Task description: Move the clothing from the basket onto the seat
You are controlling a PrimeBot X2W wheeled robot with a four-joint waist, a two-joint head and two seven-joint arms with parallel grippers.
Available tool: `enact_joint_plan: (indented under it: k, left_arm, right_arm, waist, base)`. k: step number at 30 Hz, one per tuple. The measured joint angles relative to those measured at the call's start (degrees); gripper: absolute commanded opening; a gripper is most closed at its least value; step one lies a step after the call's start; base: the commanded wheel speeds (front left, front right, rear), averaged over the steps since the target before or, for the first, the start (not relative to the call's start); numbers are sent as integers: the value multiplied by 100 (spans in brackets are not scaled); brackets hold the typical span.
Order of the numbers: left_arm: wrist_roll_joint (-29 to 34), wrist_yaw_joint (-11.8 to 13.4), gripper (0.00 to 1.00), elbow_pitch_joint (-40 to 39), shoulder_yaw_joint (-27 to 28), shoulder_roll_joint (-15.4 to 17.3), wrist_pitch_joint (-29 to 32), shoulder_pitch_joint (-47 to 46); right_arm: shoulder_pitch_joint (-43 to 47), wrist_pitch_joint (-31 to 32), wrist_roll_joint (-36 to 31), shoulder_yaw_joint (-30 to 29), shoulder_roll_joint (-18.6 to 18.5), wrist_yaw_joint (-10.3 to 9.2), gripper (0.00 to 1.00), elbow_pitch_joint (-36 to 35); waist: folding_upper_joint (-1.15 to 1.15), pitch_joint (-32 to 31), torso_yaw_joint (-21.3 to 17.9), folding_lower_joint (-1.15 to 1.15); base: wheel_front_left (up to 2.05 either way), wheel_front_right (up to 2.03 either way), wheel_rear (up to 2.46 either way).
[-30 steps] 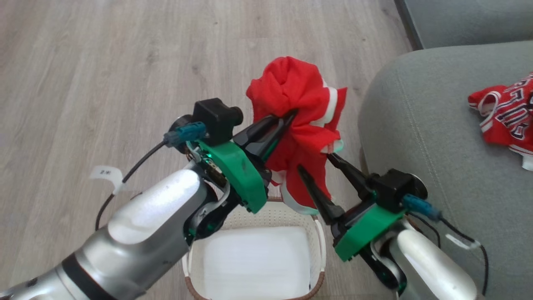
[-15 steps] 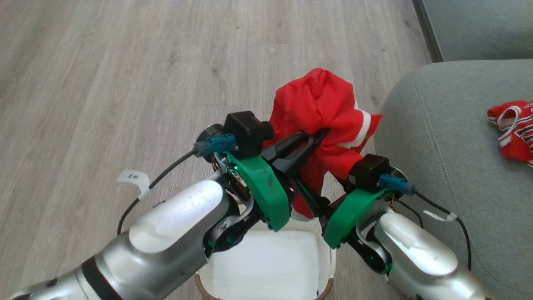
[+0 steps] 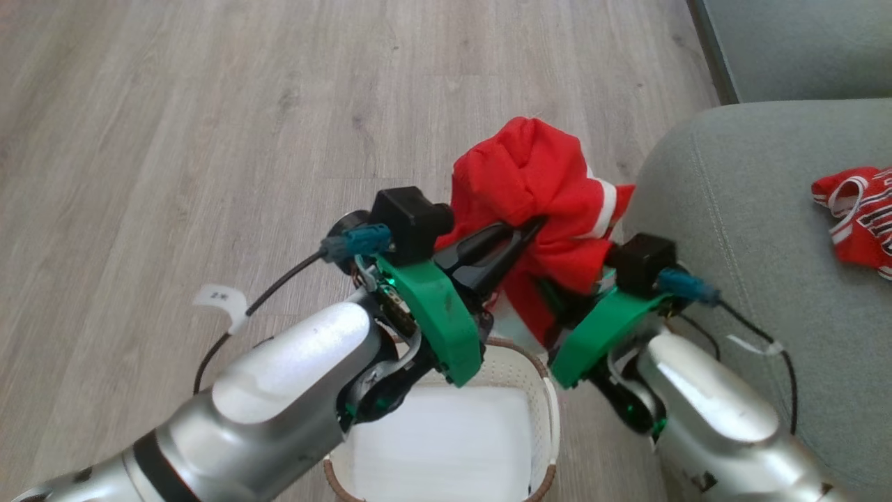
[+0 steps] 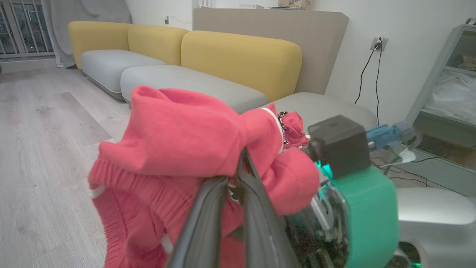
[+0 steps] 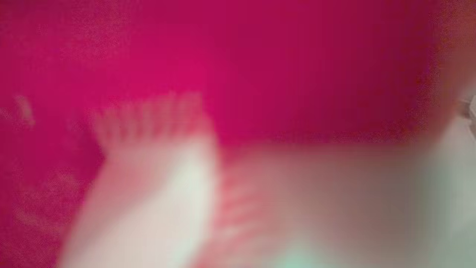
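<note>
Hanging bunched at the centre of the head view, the red shorts with white striped trim (image 3: 529, 167) are held just above the small oval cream-white perforated plastic basket with a brown woven-look rim (image 3: 523, 351), which sits at 6 o'clock. The left jaws are closed on an upper fold of the shorts. The right jaws are closed as well, buried in the lower folds at 4 o'clock of the bundle, and a fold is judged to be pinched there. The right wrist view is smeared red, so nothing finer can be told.

With two grips set close together on a loose bundle, one fold could be tugged free if the arms are swung apart. The shorts could then sag back into the basket or onto the pale wood-plank floor (image 3: 209, 104) at 10 o'clock. If the bundle is carried too low, the trailing hem could be snagged on the rounded edge of the large grey-green upholstered fabric seat (image 3: 732, 209) at 3 o'clock.

The basket's white bottom is seen bare wherever it is not hidden by the left arm, and no clothing is seen in it. The red jersey with black, white-outlined lettering (image 3: 854, 216) lies on the seat, well apart from the shorts.
</note>
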Motion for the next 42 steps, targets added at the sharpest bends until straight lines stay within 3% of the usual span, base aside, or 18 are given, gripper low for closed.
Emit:
enact_joint_plan:
  k: [14, 15, 16, 17, 18, 19, 20, 30, 42]
  left_arm:
    - [-137, 96, 0, 167, 122, 304, -109, 328]
    - [-137, 125, 9, 163, 121, 305, -111, 339]
    - [-137, 145, 32, 159, 121, 305, -135, 354]
    - [-137, 145, 32, 159, 121, 305, -135, 354]
    - [-137, 147, 59, 155, 115, 307, -154, 370]
    - [-137, 154, 93, 148, 109, 310, -154, 388]
    - [-137, 158, 100, 144, 100, 314, -156, 400]
    - [-63, 207, 100, -23, 74, 338, -235, 399]
    - [113, 270, 100, -114, 30, 383, -354, 385]
  right_arm:
    - [905, -16, -539, -1291, -166, -1, 0, -1139]
    - [936, -16, -578, -1390, -167, 0, 0, -1215]
    - [965, -16, -611, -1481, -169, 0, 0, -1282]
    - [965, -16, -611, -1481, -169, 0, 0, -1282]
    - [984, -16, -645, -1581, -171, 0, 0, -1339]
    - [1002, -16, -665, -1681, -177, -1, 0, -1406]
    - [1034, -18, -693, -1788, -185, 0, 0, -1474]
    - [1321, -19, -894, -2505, -367, -1, 0, -2027]
    - [1718, -24, -954, -3075, -512, -1, 0, -2744]
  waist:
    - [0, 78, -367, 0]
    - [0, 82, -407, 0]
    - [0, 86, -449, 0]
    - [0, 86, -449, 0]
    - [0, 91, -493, 0]
    - [0, 95, -538, 0]
    - [0, 100, -587, 0]
    - [0, 176, -1201, 0]
    - [0, 362, -2245, 0]
  base:
    - [0, 0, 0]
    - [0, 0, 0]
    - [0, 0, 0]
    - [0, 0, 0]
    - [0, 0, 0]
    - [0, 0, 0]
    - [0, 0, 0]
    - [0, 0, 0]
    - [0, 0, 0]
